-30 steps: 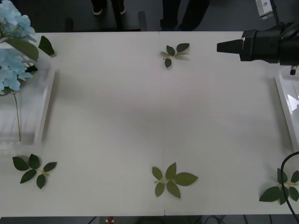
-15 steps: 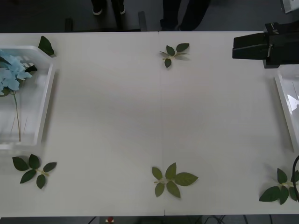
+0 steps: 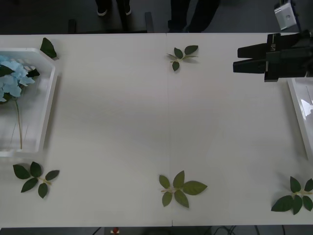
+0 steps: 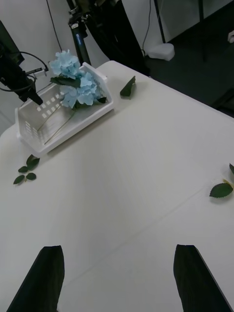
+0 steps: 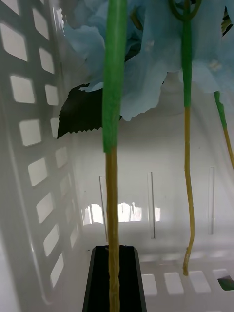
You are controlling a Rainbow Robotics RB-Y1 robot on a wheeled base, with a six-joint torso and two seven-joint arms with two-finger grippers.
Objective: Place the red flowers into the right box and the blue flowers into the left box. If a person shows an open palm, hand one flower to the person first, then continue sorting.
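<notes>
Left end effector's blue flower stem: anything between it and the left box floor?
Nothing visible. The blue flower stem at the left end effector hangs inside the left box, bare slotted floor behind it; a second stem lies alongside, apart.

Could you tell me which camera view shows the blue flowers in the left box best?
The right wrist view: the blue flowers and left box appear whole. The front view cuts the blooms at its edge; the left wrist view has just stems and petals close up.
</notes>
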